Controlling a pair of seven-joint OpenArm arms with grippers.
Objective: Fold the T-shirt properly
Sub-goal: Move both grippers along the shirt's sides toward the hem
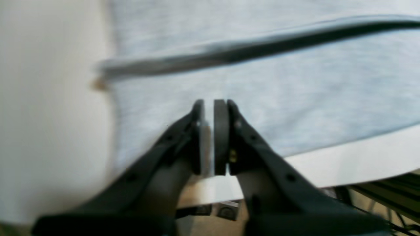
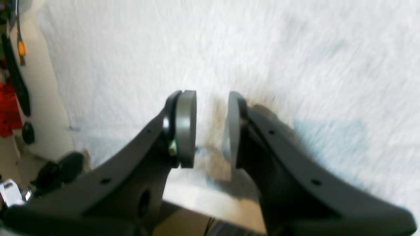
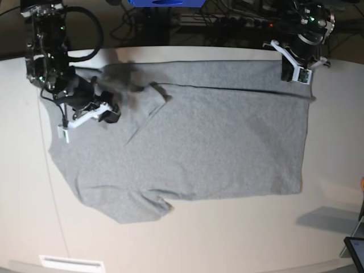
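The heather-grey T-shirt (image 3: 216, 136) lies spread on the white table (image 3: 227, 239), plain side up, collar end at the left. A strip along its far edge is folded over, and the fold line (image 1: 262, 49) crosses the left wrist view. My left gripper (image 1: 213, 103) hovers over the shirt's (image 1: 295, 98) hem corner at the far right (image 3: 297, 71), pads a narrow gap apart with nothing between them. My right gripper (image 2: 211, 95) is open and empty well above the cloth (image 2: 262, 49) near the far sleeve (image 3: 111, 114).
The table's edge (image 1: 361, 154) runs close behind the left gripper. A blue object (image 3: 165, 3) and cables sit behind the table. A dark screen corner (image 3: 355, 247) shows at the front right. A white label (image 3: 71, 263) lies near the front left edge.
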